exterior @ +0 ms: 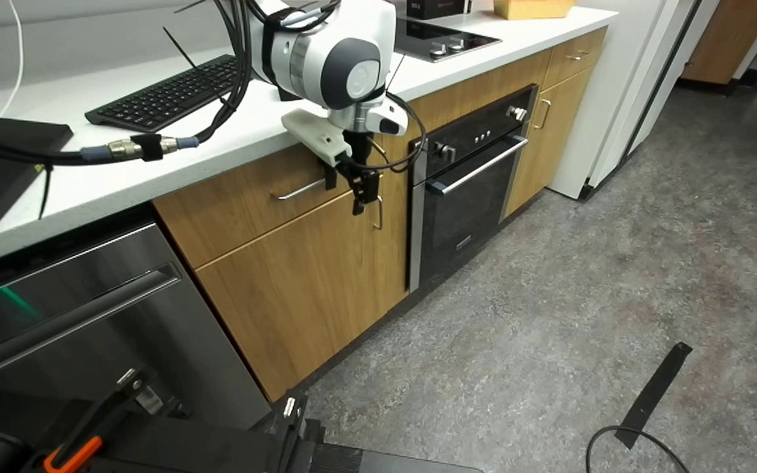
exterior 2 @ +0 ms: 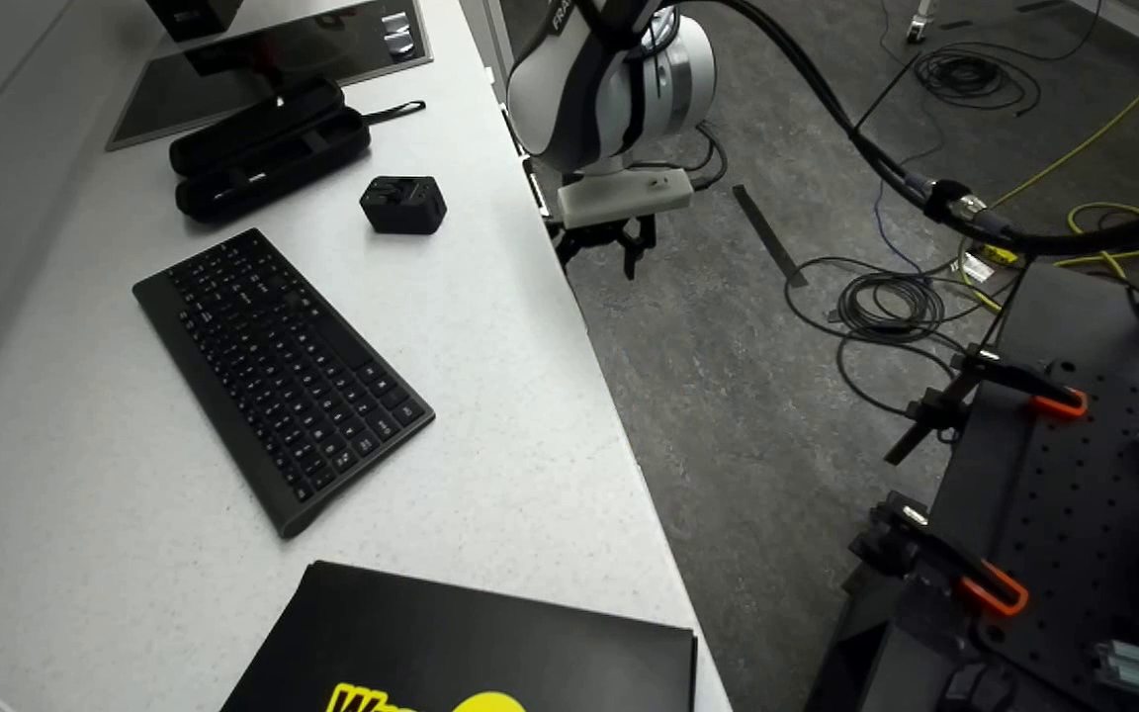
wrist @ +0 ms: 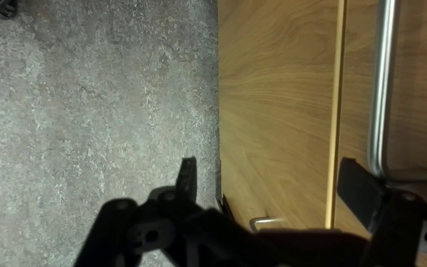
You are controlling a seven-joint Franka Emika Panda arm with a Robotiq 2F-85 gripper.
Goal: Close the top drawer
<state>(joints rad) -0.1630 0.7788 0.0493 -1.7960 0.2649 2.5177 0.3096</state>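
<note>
The top drawer (exterior: 240, 210) has a light oak front with a slim silver bar handle (exterior: 299, 189). Its front looks flush with the cabinet and its interior does not show. In the wrist view the drawer front (wrist: 358, 122) is at the right, with the bar handle (wrist: 382, 85) running along it. My gripper (exterior: 344, 192) is open and empty in front of the drawer's far end; it also shows in an exterior view (exterior 2: 597, 262) and the wrist view (wrist: 268, 161). One finger overlaps the handle's end; I cannot tell whether they touch. The counter hides the drawer in an exterior view.
Below the drawer is a taller wood door (exterior: 293, 289) with its own handle (exterior: 379, 213). A black oven (exterior: 474, 190) stands on one side, a steel appliance (exterior: 122, 315) on the other. A keyboard (exterior 2: 283, 366) and black box (exterior 2: 490, 633) lie on the white counter (exterior 2: 520, 475).
</note>
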